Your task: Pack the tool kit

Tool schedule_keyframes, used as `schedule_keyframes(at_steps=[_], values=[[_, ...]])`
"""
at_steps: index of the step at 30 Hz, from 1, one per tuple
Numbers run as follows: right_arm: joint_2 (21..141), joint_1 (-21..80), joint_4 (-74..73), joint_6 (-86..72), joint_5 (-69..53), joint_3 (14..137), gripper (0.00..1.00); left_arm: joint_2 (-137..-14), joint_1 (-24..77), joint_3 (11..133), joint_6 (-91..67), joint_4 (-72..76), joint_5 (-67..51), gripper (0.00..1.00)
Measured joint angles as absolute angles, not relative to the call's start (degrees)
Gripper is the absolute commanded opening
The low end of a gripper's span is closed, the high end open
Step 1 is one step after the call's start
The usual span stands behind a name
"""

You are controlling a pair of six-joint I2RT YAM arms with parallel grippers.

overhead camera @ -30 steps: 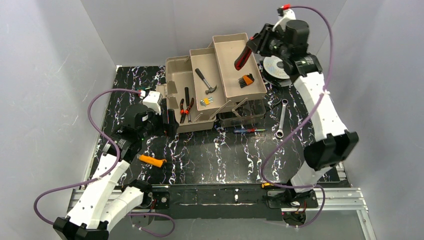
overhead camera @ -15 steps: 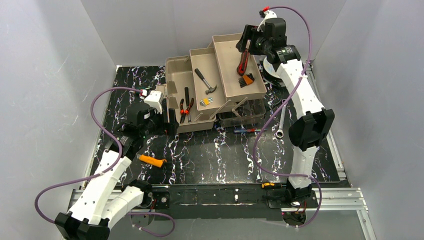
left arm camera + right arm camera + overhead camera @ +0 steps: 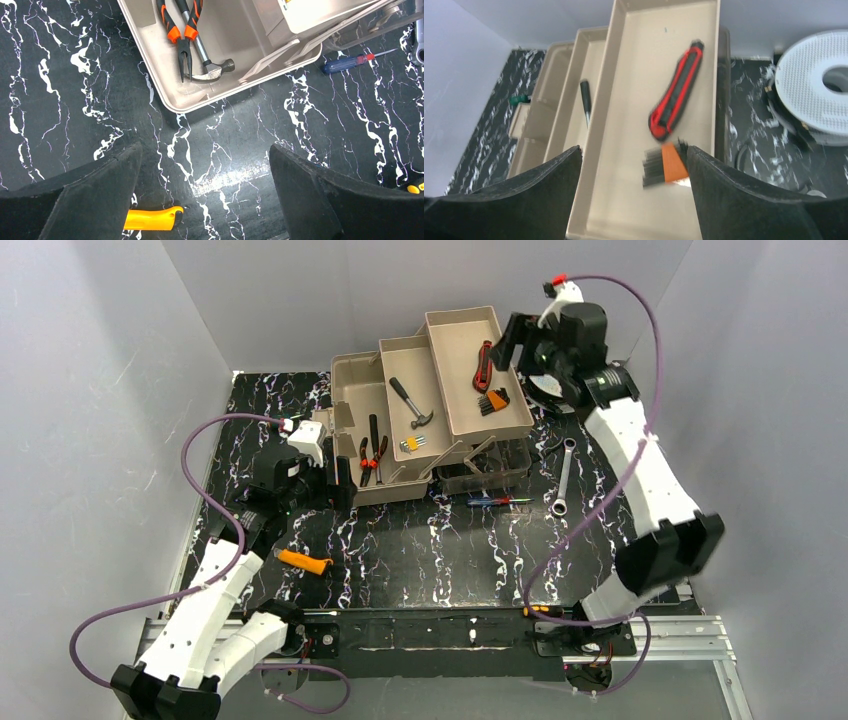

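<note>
Over the toolbox's [image 3: 338, 390] uppermost fold-out tray [image 3: 460, 312], the right gripper [image 3: 633, 150] hangs with its fingers spread wide and nothing between them. A red-and-black utility knife [image 3: 676, 90] lies flat on the tray floor beneath it, just beside an orange hex-key set [image 3: 664, 167]; both may be counted as packed. At the toolbox's near-left corner the left gripper [image 3: 203, 150] is likewise wide and empty. It is poised well above the table [image 3: 75, 100] between the toolbox and a yellow-handled tool [image 3: 150, 218], probably so that this loose item can be taken next. The left wrist view alone shows the toolbox's bottom compartment closely, with orange-handled pliers [image 3: 175, 30] crossing a small hammer [image 3: 210, 67], and a blue-handled screwdriver [image 3: 350, 62] lying just outside the toolbox's near wall. The right wrist view alone confirms that the knife is clear of both fingers, and shows the wire spool [image 3: 819, 95] to the right of the toolbox. Only the overhead view takes in both arms at once, together with a wrench [image 3: 563, 475] unpacked off the toolbox's right end.
</note>
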State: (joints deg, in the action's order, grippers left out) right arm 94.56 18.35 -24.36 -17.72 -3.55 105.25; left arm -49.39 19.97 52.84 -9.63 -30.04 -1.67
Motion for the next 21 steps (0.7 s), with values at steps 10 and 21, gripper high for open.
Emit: schedule_keyframes(at_steps=[10,21], values=[[65.3,18.35,-17.72,-19.57,3.97,68.58,0.82,-49.34,19.81,52.84,-9.65,-30.02,-2.39,0.99],[48.95,17.98,-23.31,-37.01,30.06,44.73,0.82,-52.73,19.59,52.84,-9.63,-29.98,-2.44,1.0]])
